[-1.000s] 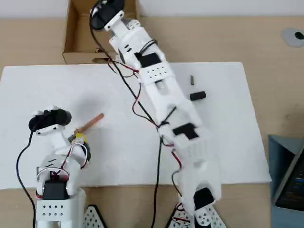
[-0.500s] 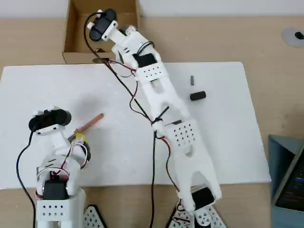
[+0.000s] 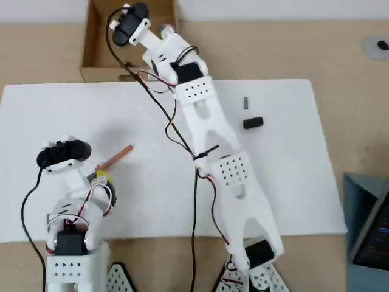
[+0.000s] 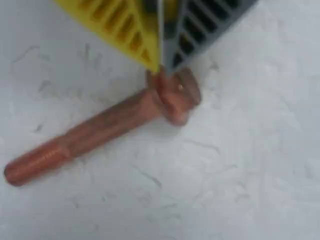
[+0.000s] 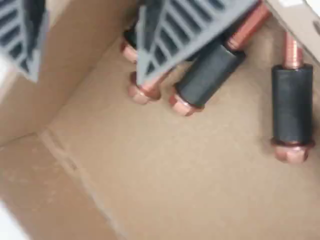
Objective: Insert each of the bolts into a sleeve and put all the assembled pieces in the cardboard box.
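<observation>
A bare copper bolt (image 3: 115, 158) lies flat on the white mat (image 3: 285, 182). My left gripper (image 3: 100, 175) is shut, with its yellow and grey tips (image 4: 160, 67) touching the bolt (image 4: 100, 130) just behind its head. My right gripper (image 3: 127, 24) hangs inside the cardboard box (image 3: 91, 36). It (image 5: 90, 77) is open above the box floor (image 5: 175, 180). Several bolts in black sleeves lie there, one (image 5: 207, 72) partly under a finger (image 5: 170, 35), another (image 5: 291, 107) apart by the wall. A loose black sleeve (image 3: 253, 122) rests on the mat.
A small dark piece (image 3: 245, 102) lies on the mat beyond the loose sleeve. The right arm stretches diagonally across the mat's middle with its cables. A grey device (image 3: 368, 225) sits off the mat at the right edge.
The right arm has moved only a little and its gripper is still over the box. The left arm and the bare bolt have not moved.
</observation>
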You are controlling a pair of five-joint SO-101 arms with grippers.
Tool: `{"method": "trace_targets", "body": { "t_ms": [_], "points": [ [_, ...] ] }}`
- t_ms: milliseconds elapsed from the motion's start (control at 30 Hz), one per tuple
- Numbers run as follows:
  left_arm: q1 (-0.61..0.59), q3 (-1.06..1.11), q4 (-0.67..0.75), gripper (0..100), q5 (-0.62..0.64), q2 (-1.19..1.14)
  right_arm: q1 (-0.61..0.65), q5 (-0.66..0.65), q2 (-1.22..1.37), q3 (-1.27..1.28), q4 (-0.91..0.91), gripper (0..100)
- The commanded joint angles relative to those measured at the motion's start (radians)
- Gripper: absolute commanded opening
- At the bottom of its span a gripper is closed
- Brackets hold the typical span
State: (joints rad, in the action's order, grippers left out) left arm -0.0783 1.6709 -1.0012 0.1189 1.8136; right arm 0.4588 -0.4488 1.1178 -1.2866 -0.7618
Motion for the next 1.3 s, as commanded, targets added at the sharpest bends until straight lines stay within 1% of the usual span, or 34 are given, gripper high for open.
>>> {"method": "trace_targets", "body": {
  "t_ms": [0,200,267,500,600,733,900,1000,1267],
  "points": [
    [-0.009,-0.006,0.011,0,-0.005,0.007,-0.021,-0.006,-0.013,-0.154,-0.089,11.7],
    [-0.009,-0.006,0.011,0,-0.003,0.007,-0.019,-0.005,-0.013,-0.341,-0.276,0.6],
    [-0.009,-0.006,0.011,0,-0.003,0.007,-0.019,-0.005,-0.018,-0.387,-0.336,1.2],
    [-0.011,-0.006,0.011,0,-0.002,0.007,-0.027,-0.005,-0.133,-0.38,-0.459,0.9],
    [-0.011,-0.006,0.011,0,-0.002,0.007,-0.03,-0.005,-0.177,-0.381,-0.539,0.9],
    [-0.025,-0.006,0.011,0,0.0,0.007,-0.031,-0.003,-0.254,-0.381,-0.694,0.9],
    [-0.04,-0.006,0.014,0,0.0,0.007,-0.05,0.091,-0.344,-0.381,-0.904,0.9],
    [-0.04,-0.006,0.014,0,0.0,0.007,-0.076,0.107,-0.38,-0.38,-1.023,0.9],
    [-0.04,-0.006,0.014,0,0.002,0.007,-0.18,0.109,-0.449,-0.355,-1.026,0.9]
  ]
}}
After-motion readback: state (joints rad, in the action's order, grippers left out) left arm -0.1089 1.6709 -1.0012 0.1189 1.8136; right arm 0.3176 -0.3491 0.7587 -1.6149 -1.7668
